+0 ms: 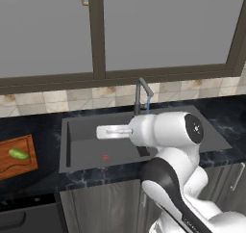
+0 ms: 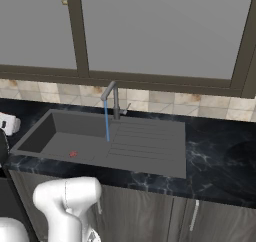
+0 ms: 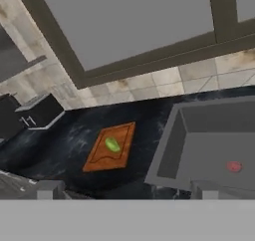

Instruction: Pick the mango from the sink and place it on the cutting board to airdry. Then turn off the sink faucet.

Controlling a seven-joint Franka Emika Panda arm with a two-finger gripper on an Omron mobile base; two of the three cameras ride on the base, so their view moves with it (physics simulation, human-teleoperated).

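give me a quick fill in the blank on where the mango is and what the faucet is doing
1. The mango lies on the ____.
2. A blue stream of ____ runs from the faucet.
3. The stream lands in the ____, so the faucet is on.
4. A small red spot sits on the floor of the ____.

Missing words: cutting board; water; sink; sink

The mango point(image 1: 18, 154) is lying on the cutting board point(image 1: 23, 167), which is sitting on the counter point(image 1: 29, 126) left of the sink point(image 1: 86, 145). The sink faucet point(image 1: 140, 95) is standing behind the sink, its water stream point(image 2: 106, 121) falling into the sink.
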